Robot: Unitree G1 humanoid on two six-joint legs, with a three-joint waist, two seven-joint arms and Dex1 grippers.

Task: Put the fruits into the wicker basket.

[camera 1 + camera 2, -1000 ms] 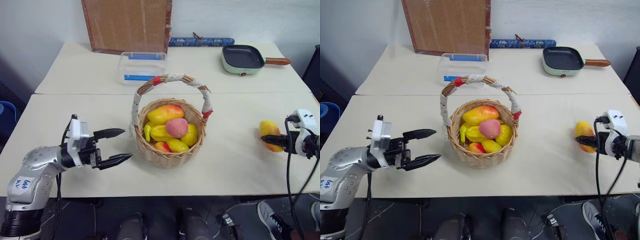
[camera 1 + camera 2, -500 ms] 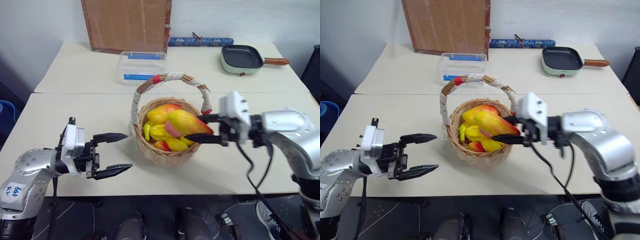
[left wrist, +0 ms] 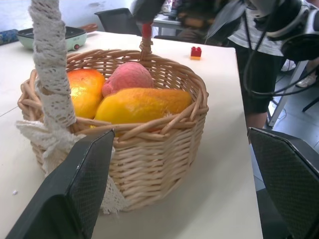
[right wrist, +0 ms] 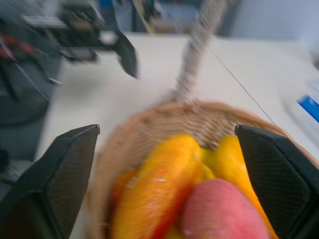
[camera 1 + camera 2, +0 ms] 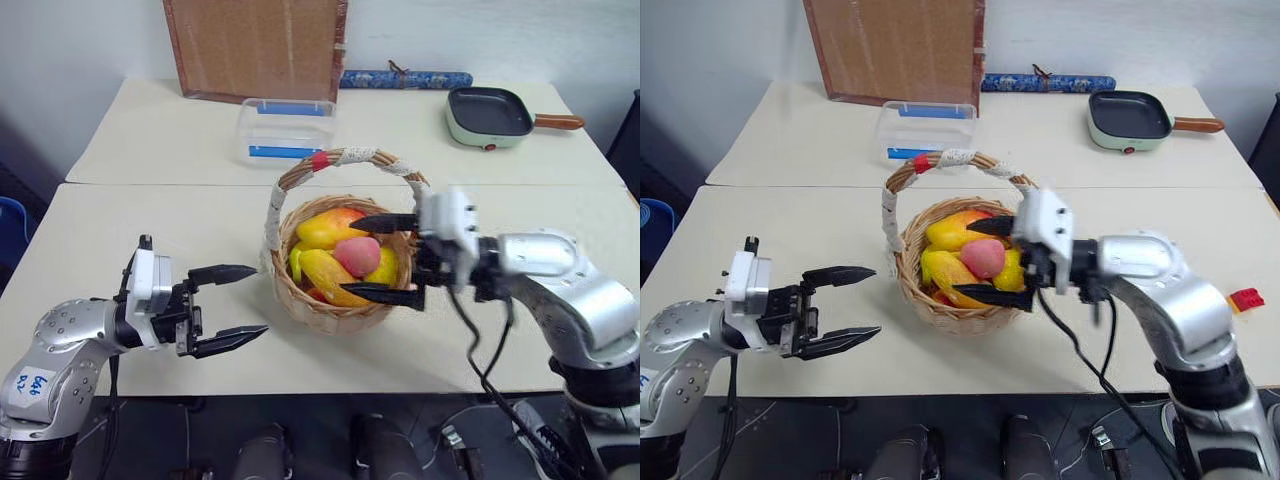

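Peach (image 5: 356, 255), mango (image 5: 330, 275) inside wicker basket (image 5: 300, 305)

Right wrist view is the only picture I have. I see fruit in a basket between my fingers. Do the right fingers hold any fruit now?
Observer: No. The right gripper is open above the basket and holds nothing.
Operator: Where is the peach?
Observer: The peach lies on top of the mangoes, inside the basket, under the handle.
Operator: What lies on the table near my right arm?
Observer: A small red block, to the right on the table.
Operator: And the left gripper?
Observer: The left gripper is open and empty, left of the basket, not touching it.
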